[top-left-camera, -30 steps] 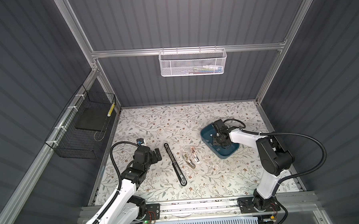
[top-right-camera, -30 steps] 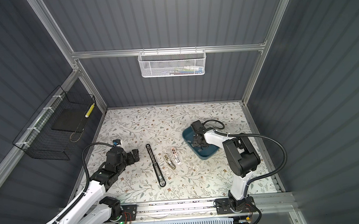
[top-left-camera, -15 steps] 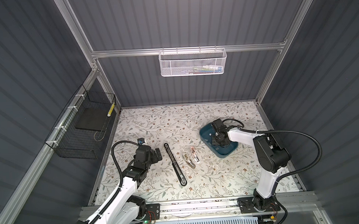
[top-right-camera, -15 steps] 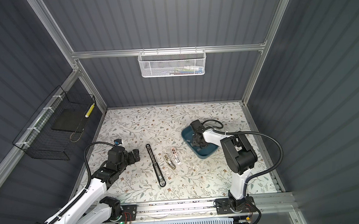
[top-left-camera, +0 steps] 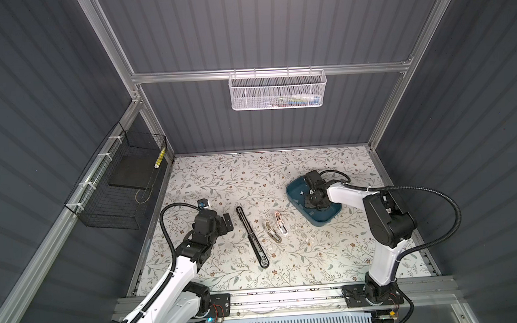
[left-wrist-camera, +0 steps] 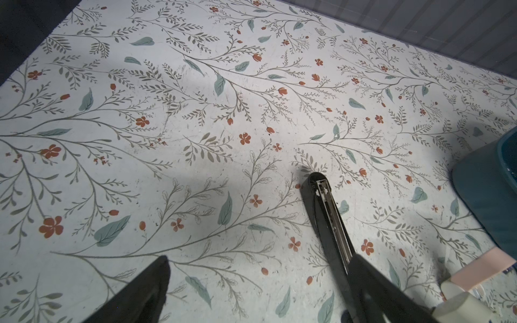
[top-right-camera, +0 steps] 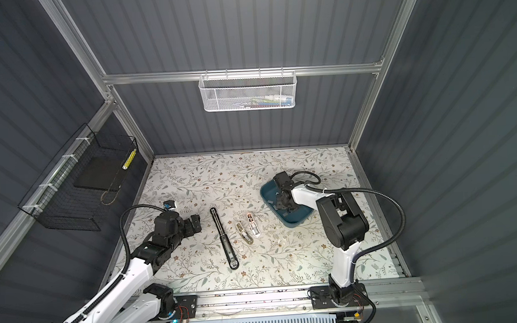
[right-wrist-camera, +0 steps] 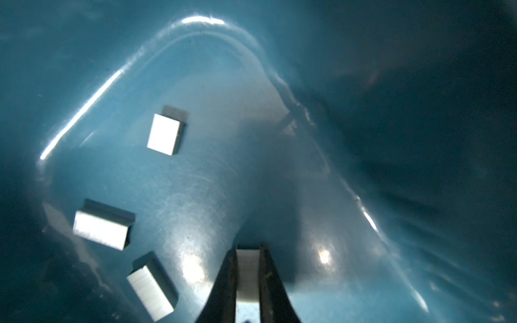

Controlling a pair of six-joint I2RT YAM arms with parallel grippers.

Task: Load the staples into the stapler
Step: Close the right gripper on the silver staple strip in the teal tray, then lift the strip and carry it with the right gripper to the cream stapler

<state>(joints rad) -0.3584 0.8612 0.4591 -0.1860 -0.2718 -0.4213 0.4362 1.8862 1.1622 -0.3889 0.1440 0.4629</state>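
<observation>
Left gripper [top-left-camera: 226, 225], top views: I am watching it hanging low over the floral table [top-left-camera: 210, 176] with its jaws spread wide and nothing between them, just left of the black stapler [top-left-camera: 252, 238].
Black stapler, top views: it is lying opened out flat near the middle of the table, in both top views.
Mini staplers, top views: a beige mini stapler [top-left-camera: 272, 232] and a white-and-pink mini stapler [top-left-camera: 280, 224] are lying side by side between the black stapler and the teal tray [top-left-camera: 326, 222].
Right gripper [top-right-camera: 283, 200], top views: it is reaching down into the teal tray. From up here I cannot tell how its jaws are standing.
Loose staple strips [top-right-camera: 270, 202], top views: they are showing as small grey flecks on the tray floor beside the gripper.
Left gripper [left-wrist-camera: 260, 293], left wrist: its dark fingers [left-wrist-camera: 145, 290] are standing far apart over bare table. The black stapler [left-wrist-camera: 330, 223] is lying with its metal magazine rail facing up, and the teal tray [left-wrist-camera: 481, 193] is sitting at the frame's edge.
Right gripper [right-wrist-camera: 247, 282], right wrist: its jaws are drawn in narrow, pinching one staple strip [right-wrist-camera: 247, 268] between both fingers inside the tray.
Loose staple strips [right-wrist-camera: 102, 228], right wrist: three are lying apart from one another on the floor of the teal tray [right-wrist-camera: 279, 153].
</observation>
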